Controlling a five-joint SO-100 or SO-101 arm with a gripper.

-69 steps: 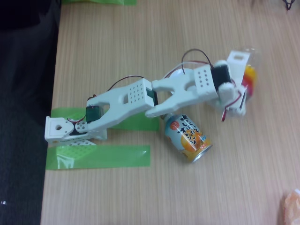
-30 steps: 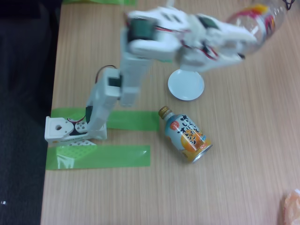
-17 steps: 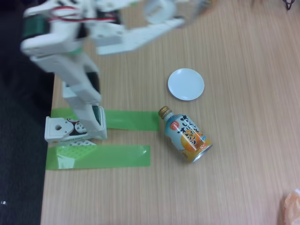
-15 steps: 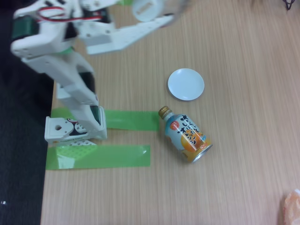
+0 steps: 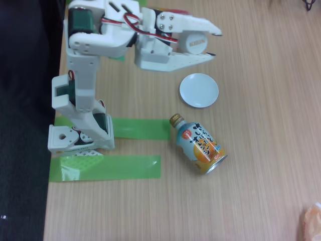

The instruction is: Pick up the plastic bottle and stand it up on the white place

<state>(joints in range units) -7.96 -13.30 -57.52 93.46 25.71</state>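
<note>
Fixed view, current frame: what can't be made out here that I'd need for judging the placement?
- Gripper: seen from above, its jaws can be made out, partly open around a white cylinder held between them.
- Can: label print is too small to read.
- Orange thing: cut off by the right edge, unidentifiable.
- White disc: bare, beside the gripper; their height apart cannot be judged from above.

Light wooden table beside dark floor.
</note>
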